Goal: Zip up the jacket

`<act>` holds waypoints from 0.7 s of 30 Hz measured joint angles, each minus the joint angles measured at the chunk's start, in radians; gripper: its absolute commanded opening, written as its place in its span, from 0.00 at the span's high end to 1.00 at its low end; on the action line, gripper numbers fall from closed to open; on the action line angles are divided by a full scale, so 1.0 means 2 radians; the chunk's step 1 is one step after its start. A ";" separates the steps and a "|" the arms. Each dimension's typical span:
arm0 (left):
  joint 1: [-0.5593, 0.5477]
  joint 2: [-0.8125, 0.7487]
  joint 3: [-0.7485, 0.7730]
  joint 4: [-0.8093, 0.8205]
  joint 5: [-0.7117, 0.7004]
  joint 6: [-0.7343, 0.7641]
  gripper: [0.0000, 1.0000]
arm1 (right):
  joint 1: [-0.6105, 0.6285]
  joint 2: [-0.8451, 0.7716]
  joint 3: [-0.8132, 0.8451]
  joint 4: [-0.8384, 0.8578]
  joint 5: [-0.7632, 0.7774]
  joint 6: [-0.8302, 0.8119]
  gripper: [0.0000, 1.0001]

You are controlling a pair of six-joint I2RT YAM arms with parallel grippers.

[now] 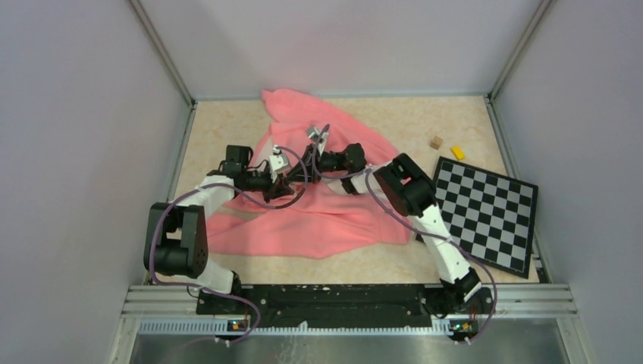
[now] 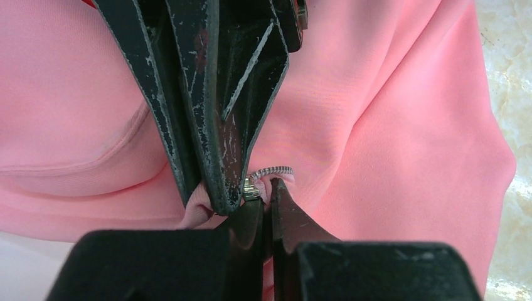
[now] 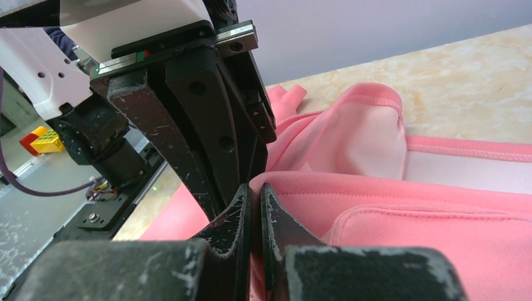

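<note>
The salmon-pink jacket lies spread over the middle of the table. Both grippers meet tip to tip on its raised front edge. My left gripper is shut on a fold of the zipper edge, with the small metal slider and striped zipper teeth right at its tips. My right gripper is shut on the jacket's folded hem. The right fingers come down from above in the left wrist view. In the top view the left gripper and right gripper nearly touch.
A black-and-white checkerboard lies at the right, partly under the right arm. A brown block and a yellow block sit behind it. Grey walls close in three sides. Bare marbled tabletop shows round the jacket.
</note>
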State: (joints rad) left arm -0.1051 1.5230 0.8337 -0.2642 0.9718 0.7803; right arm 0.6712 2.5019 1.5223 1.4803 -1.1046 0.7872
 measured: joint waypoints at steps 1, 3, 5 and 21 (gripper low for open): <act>0.000 0.000 0.000 0.000 -0.001 0.000 1.00 | 0.000 0.000 -0.001 0.000 0.004 0.001 1.00; 0.000 0.000 0.000 0.000 -0.002 0.000 1.00 | 0.000 -0.001 -0.006 0.000 0.008 0.001 1.00; 0.000 0.002 0.001 -0.002 0.000 0.000 1.00 | 0.001 -0.007 -0.017 -0.002 0.013 0.000 1.00; 0.001 0.011 0.013 -0.018 0.024 0.004 1.00 | 0.000 -0.064 -0.071 -0.022 -0.003 -0.018 1.00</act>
State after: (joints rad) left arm -0.1024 1.5459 0.8597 -0.2993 1.0206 0.7883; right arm 0.6712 2.3730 1.3796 1.4357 -1.1107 0.7521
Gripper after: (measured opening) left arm 0.028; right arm 0.021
